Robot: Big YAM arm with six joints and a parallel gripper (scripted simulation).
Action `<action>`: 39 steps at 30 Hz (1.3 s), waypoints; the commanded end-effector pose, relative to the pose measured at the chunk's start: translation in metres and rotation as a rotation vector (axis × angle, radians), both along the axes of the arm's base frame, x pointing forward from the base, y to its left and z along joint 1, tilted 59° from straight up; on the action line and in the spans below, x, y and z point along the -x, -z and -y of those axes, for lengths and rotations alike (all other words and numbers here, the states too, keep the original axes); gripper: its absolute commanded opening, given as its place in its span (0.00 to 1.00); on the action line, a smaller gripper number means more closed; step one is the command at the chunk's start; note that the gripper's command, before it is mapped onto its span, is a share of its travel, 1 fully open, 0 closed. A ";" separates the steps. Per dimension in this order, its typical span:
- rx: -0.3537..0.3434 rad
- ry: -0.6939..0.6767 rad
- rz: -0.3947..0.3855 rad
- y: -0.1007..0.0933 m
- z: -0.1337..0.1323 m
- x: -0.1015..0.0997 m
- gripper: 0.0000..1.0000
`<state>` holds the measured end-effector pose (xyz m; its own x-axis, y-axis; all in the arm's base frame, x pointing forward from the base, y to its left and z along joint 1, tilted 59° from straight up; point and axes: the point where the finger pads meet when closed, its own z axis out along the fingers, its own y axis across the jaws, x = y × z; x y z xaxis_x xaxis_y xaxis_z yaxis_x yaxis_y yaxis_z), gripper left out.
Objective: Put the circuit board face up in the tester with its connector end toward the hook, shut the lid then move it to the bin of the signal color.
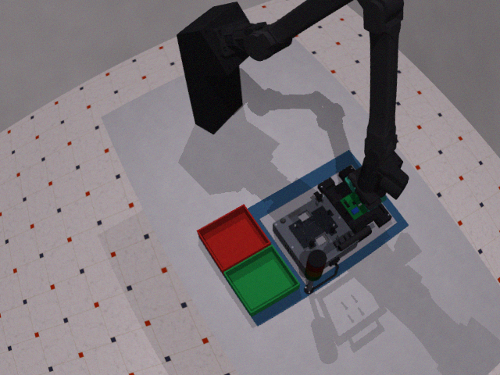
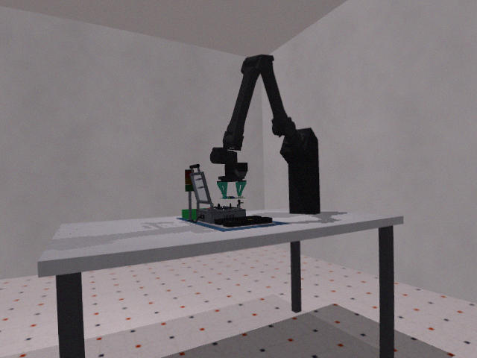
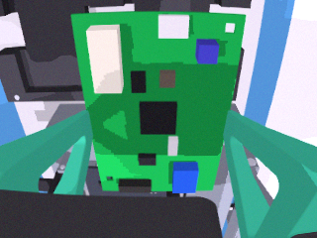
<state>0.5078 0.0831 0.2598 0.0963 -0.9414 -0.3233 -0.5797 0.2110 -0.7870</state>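
Note:
My gripper [image 3: 158, 120] is shut on the green circuit board [image 3: 158, 95] across its long sides and holds it face up and level in the air. The board's white connector [image 3: 105, 59] is at the end far from my wrist. In the top view the board [image 1: 354, 205] hangs over the black tray [image 1: 359, 201], beside the tester [image 1: 312, 233]. In the exterior view the gripper [image 2: 231, 192] holds the board [image 2: 232, 198] well above the tester [image 2: 221, 212]. The tester's lid [image 2: 200, 186] stands open. The signal tower [image 1: 316, 264] is at the tester's near corner; I see no green or red light on it.
A red bin [image 1: 233, 237] and a green bin [image 1: 261, 280] stand side by side left of the tester on the blue-edged bench mat [image 1: 398, 218]. The arm's black base column [image 1: 209, 66] stands at the far side of the table.

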 end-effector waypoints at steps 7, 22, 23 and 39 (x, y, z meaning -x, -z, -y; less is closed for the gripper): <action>0.017 0.010 0.033 0.012 0.053 0.005 0.72; 0.017 0.012 0.015 0.052 0.120 0.012 0.72; 0.017 0.012 0.014 0.054 0.123 0.012 0.72; 0.024 0.014 0.037 0.053 0.146 0.014 0.72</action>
<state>0.4945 -0.0502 0.1963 0.0967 -0.9432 -0.3178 -0.5767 0.2072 -0.7902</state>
